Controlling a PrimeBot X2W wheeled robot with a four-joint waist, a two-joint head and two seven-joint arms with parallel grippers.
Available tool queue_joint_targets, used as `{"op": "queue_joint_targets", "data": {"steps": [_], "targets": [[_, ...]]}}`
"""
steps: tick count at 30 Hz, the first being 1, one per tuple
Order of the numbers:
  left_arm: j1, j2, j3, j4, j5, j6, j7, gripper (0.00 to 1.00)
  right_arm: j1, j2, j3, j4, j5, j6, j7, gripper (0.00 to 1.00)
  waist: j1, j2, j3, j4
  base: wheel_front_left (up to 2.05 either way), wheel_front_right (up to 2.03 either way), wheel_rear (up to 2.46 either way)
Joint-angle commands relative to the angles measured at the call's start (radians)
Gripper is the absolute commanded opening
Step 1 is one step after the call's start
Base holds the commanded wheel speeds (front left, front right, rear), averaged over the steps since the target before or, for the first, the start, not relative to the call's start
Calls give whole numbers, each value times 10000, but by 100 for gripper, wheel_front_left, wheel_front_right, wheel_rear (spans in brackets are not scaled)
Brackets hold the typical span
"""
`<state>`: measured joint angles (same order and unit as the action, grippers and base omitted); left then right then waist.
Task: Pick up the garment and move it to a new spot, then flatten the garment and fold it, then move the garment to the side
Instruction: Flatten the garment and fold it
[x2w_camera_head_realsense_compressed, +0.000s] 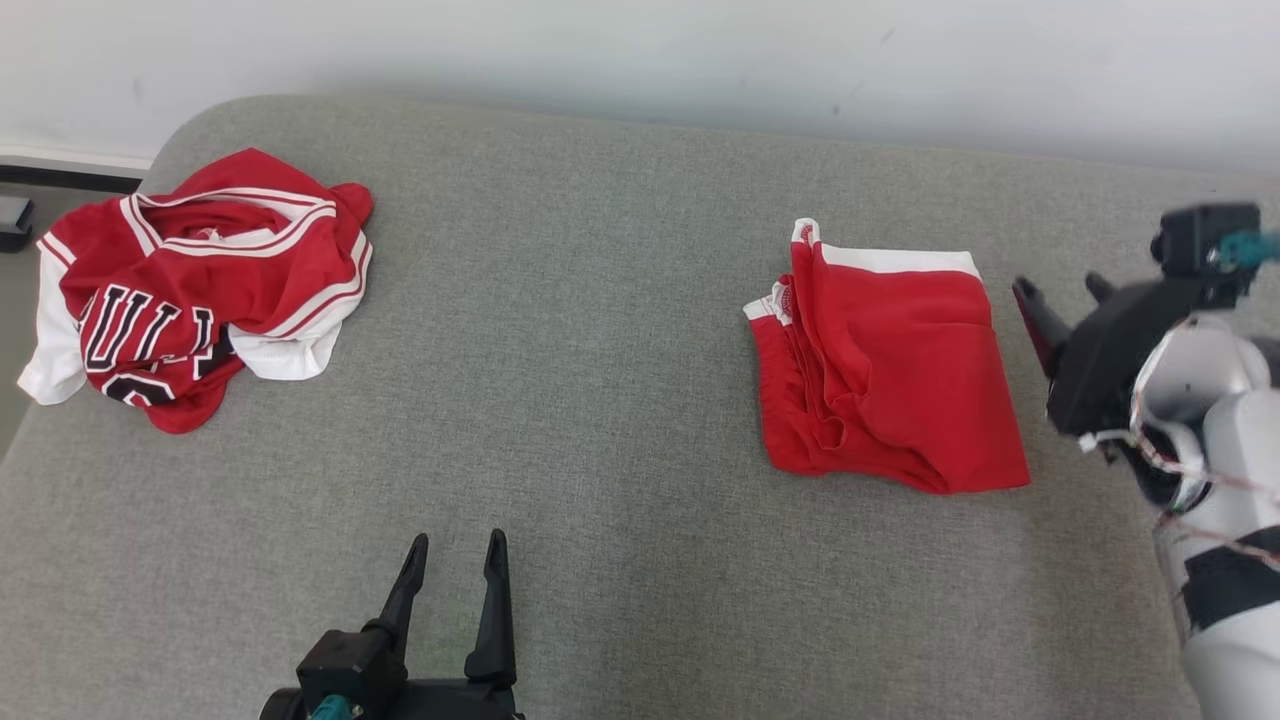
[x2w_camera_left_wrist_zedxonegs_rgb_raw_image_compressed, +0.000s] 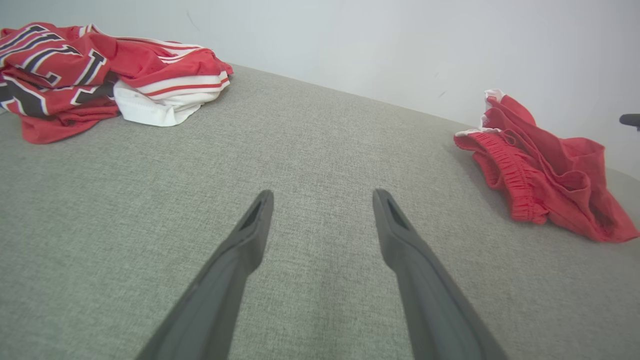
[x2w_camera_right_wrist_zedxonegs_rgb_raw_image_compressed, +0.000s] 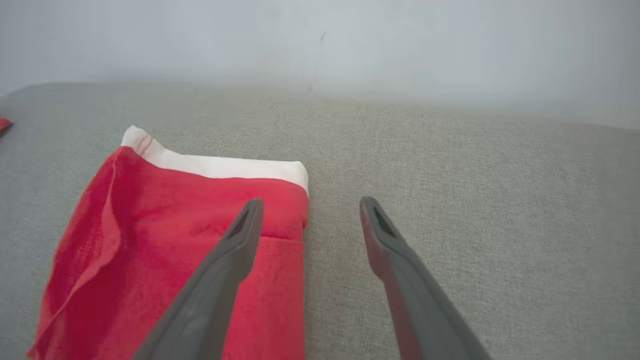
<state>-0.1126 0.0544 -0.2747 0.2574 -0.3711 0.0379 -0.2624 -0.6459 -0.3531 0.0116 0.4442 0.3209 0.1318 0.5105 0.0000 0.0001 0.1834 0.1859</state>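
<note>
Garment: red folded fabric shorts (x2w_camera_head_realsense_compressed: 885, 370), white hem band, gathered elastic waist; roughly rectangular, at 3 o'clock on the surface.
Right gripper (x2w_camera_head_realsense_compressed: 1058, 290): released, empty, just beside the shorts' 3 o'clock edge.
Left gripper (x2w_camera_head_realsense_compressed: 458, 540): released, empty, 6 o'clock.
Surface: grey coarse-weave upholstered cushion (x2w_camera_head_realsense_compressed: 580, 400).
Other: crumpled red-and-white lettered jersey (x2w_camera_head_realsense_compressed: 190, 285), 10 o'clock.

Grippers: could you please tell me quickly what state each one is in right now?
Left gripper: open, holding nothing.
Right gripper: open, holding nothing, at the edge of the shorts.

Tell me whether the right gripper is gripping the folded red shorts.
No, the right gripper stands open, its fingers spread at the edge of the folded red shorts with no cloth pinched between them.
</note>
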Motion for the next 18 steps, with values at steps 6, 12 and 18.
{"op": "queue_joint_targets", "data": {"steps": [6, 12, 18], "targets": [[-52, -22, 1, -31, 28, -46, -34, 100, 675, 431, 74, 314, -610, -24, -985, 19, 0, -1, 125, 78, 0, 0, 0], [-88, -28, 36, 37, 67, -94, -33, 100, 703, 976, 805, 875, -1168, -24, -2048, 0, 0, -1, 161, 160, 0, 0, 0], [-111, -29, 53, 44, 105, -88, -33, 100, 307, 1720, 1406, 1792, -1962, -24, -2865, 0, 0, -1, 186, 275, 0, 0, 0]]}}
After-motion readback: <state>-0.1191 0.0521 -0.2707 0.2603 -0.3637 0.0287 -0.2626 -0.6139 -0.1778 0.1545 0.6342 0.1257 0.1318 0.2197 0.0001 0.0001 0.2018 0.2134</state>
